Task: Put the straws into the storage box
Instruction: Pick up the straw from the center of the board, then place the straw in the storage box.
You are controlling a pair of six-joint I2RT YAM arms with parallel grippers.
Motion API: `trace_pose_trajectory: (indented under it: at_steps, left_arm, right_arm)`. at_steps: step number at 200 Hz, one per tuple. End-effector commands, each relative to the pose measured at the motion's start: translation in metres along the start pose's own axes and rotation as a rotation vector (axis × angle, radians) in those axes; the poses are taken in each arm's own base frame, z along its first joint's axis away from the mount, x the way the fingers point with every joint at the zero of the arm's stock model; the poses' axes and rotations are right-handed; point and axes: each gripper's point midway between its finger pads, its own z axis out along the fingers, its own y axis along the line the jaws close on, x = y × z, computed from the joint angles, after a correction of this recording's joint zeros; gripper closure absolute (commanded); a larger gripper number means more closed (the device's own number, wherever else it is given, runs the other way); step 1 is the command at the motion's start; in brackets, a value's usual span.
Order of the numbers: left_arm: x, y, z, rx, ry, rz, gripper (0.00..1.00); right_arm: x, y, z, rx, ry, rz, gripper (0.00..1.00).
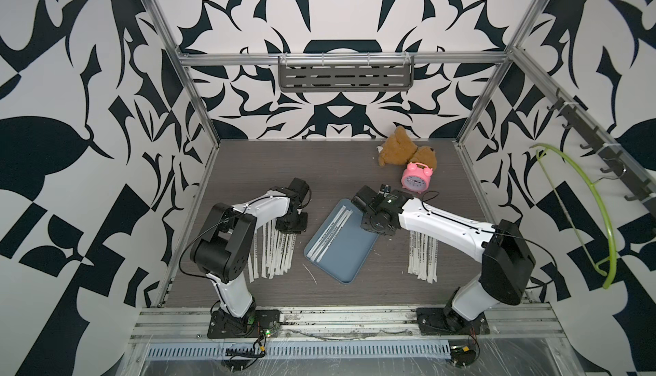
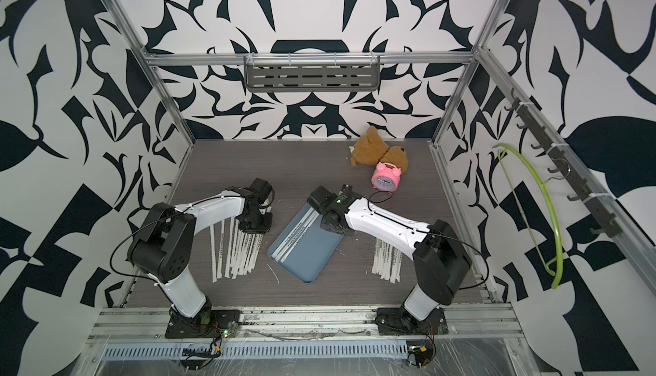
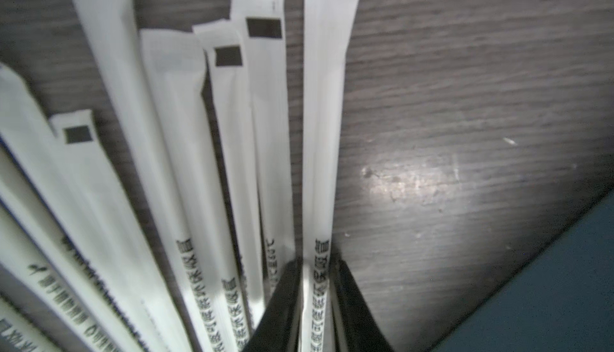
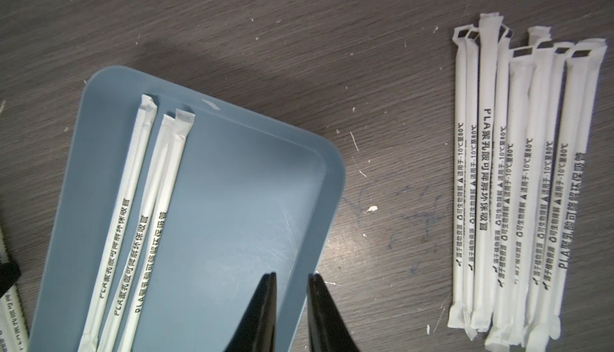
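The storage box (image 1: 349, 250), a shallow blue-grey tray, lies slanted at the table's middle with three straws (image 1: 332, 230) along its left side, also clear in the right wrist view (image 4: 146, 217). A fan of straws (image 1: 273, 253) lies left of it under my left arm, and another bundle (image 1: 422, 255) lies to its right. My left gripper (image 3: 319, 262) is low over the left fan, part open around one straw (image 3: 327, 134). My right gripper (image 4: 291, 275) is at the box's far right corner (image 1: 362, 200). Its jaws are part open above the rim (image 4: 332, 184), holding nothing.
A brown teddy bear (image 1: 404, 150) and a pink alarm clock (image 1: 416, 178) sit at the back right. A thin bent white sliver (image 1: 309, 273) lies left of the box's near corner. A grey slotted shelf (image 1: 346, 74) hangs on the back wall, a green hanger (image 1: 582, 207) on the right wall.
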Motion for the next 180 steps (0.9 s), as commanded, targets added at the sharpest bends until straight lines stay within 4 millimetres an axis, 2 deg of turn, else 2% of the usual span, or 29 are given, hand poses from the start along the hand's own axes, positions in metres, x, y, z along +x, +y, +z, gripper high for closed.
trace_pose_trajectory:
  at_steps: [1,31,90,107,124,142,154,167,180]
  left_arm:
    - [0.0,0.0,0.003,-0.02,0.018,0.013,0.81]
    - [-0.003,-0.003,0.0,-0.018,0.007,0.025,0.86]
    - [-0.018,-0.006,-0.035,-0.008,-0.068,0.04,0.9]
    - [-0.021,-0.005,-0.05,-0.01,-0.094,0.042,0.9]
    - [-0.03,-0.008,-0.076,0.006,-0.153,0.044,0.91]
    - [-0.038,-0.034,-0.109,0.078,-0.252,0.099,0.92]
    - [-0.031,-0.072,-0.123,0.161,-0.292,0.199,0.92]
    - [-0.019,-0.112,-0.126,0.253,-0.289,0.282,0.92]
    - [-0.008,-0.141,-0.116,0.327,-0.262,0.332,0.92]
  right_arm:
    - [-0.006,-0.003,-0.003,0.007,-0.03,-0.003,0.77]
    - [-0.007,-0.002,-0.003,0.006,-0.034,-0.003,0.78]
    - [-0.006,-0.004,-0.002,0.01,-0.031,-0.006,0.78]
    - [-0.006,-0.004,-0.002,0.009,-0.031,-0.007,0.79]
    - [-0.008,-0.006,-0.004,0.011,-0.037,-0.006,0.79]
    - [-0.014,-0.011,-0.007,0.003,-0.045,-0.005,0.79]
    - [-0.02,-0.017,-0.011,-0.001,-0.059,-0.007,0.8]
    - [-0.029,-0.028,-0.015,0.002,-0.084,0.005,0.8]
    - [-0.038,-0.04,-0.018,0.004,-0.097,0.038,0.8]
